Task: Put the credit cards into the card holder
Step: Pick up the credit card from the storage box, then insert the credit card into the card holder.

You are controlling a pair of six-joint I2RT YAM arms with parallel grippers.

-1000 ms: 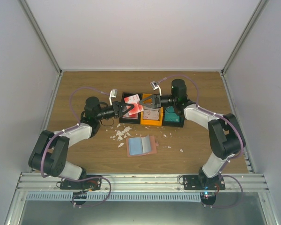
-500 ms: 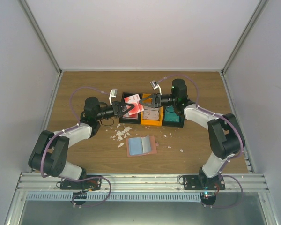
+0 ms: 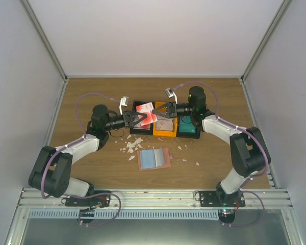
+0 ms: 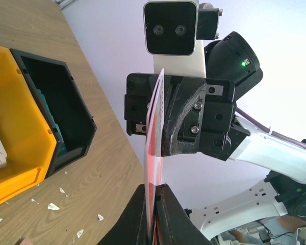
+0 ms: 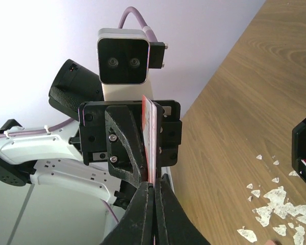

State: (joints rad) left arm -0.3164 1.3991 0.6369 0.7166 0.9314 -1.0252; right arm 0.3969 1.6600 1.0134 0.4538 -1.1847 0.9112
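Two overlapping red-and-white credit cards hang in the air above the left end of the three-compartment tray (image 3: 189,136). They are held between the grippers: the left gripper (image 3: 138,118) is at the left end and the right gripper (image 3: 159,110) at the right. Both wrist views show the cards edge-on between facing fingers.

This looks like the parting of two stacked cards, one for each gripper. To do it well, each arm should keep hold of its own card. The arms should draw apart without twisting while both hold, or the thin cards are likely to bend or slip. Both pairs of jaws should stay shut on a card as they move apart.

The card holder (image 3: 154,158) lies open and flat on the table (image 3: 92,92), nearer than the tray and well apart from the held cards. More cards sit in the tray's orange and right compartments. White scraps (image 3: 131,144) litter the wood just left of the holder.

The tray rim directly below is the closest edge, so the cards need height before they travel toward the holder. The enclosure walls (image 3: 20,112) stand well away from both arms.
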